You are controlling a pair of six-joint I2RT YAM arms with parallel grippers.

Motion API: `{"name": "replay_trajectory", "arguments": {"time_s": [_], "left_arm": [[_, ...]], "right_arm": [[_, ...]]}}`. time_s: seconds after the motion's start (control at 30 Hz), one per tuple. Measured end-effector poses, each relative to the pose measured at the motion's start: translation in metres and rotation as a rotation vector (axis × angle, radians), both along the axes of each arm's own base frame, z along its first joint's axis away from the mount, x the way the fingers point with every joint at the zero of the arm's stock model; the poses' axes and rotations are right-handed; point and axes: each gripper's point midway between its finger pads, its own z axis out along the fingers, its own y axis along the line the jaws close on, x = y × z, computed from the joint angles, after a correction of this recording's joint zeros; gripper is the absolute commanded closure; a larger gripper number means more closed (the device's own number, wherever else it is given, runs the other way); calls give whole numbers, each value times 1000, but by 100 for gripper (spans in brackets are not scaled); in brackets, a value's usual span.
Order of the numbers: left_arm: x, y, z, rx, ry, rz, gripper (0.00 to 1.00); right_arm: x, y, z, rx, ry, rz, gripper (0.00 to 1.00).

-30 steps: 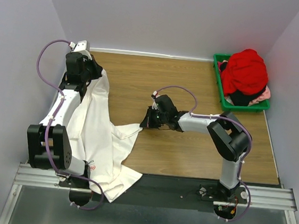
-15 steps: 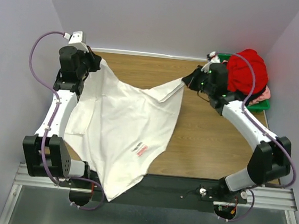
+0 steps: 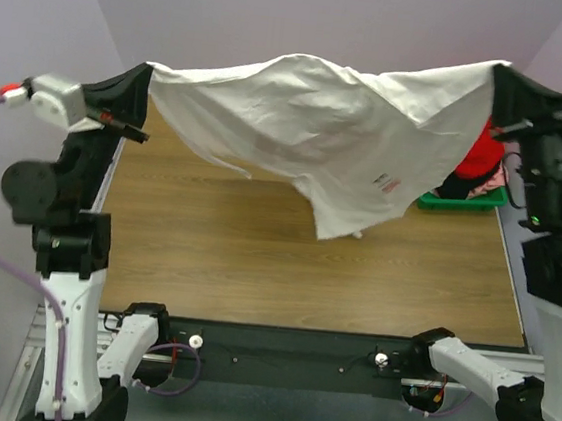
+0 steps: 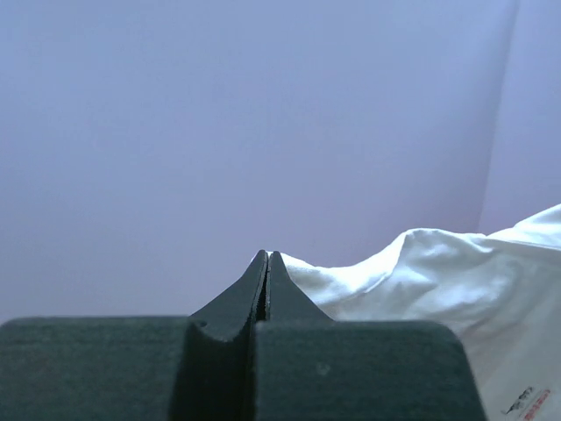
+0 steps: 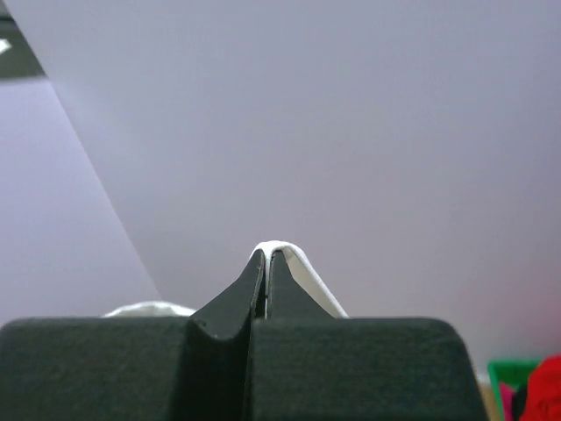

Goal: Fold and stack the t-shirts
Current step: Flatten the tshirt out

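Note:
A white t-shirt (image 3: 320,124) with a small red logo hangs stretched in the air above the table, sagging to a point in the middle. My left gripper (image 3: 147,71) is shut on its left corner, high at the left. High at the right, my right gripper (image 3: 499,71) is shut on the other corner. In the left wrist view the jaws (image 4: 266,256) are pressed together with white t-shirt (image 4: 438,281) trailing off to the right. In the right wrist view the white t-shirt (image 5: 308,279) edge wraps over the closed tips (image 5: 266,254). A red t-shirt (image 3: 480,153) lies in the bin, mostly hidden.
A green bin (image 3: 463,201) with more clothes sits at the back right of the wooden table (image 3: 256,258), partly behind the hanging cloth. Purple walls close in at the back and both sides. Both arms stand tall at the table's left and right edges.
Both arms have risen high, lifting the white t-shirt off the table and spreading it wide in the air. Before, it lay draped over the left side of the table.

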Motion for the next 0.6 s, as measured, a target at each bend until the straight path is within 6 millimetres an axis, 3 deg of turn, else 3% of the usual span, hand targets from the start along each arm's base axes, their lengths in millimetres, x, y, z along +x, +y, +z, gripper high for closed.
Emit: {"name": "replay_trajectory", "arguments": {"time_s": [0.1, 0.27, 0.4, 0.5, 0.6], "left_arm": [[-57, -6, 37, 23, -141, -10, 100], [-127, -14, 79, 57, -293, -20, 100], [-162, -15, 98, 65, -356, -8, 100], [-177, -15, 107, 62, -381, -2, 100], [-181, -15, 109, 61, -386, -1, 100]], "right_arm": [[-52, -23, 48, 30, -140, -21, 99], [-129, -56, 107, 69, -338, -54, 100], [-169, -74, 140, 84, -446, -82, 100], [-185, -81, 156, 88, -497, -96, 100], [-187, -81, 164, 82, -518, -103, 100]]}}
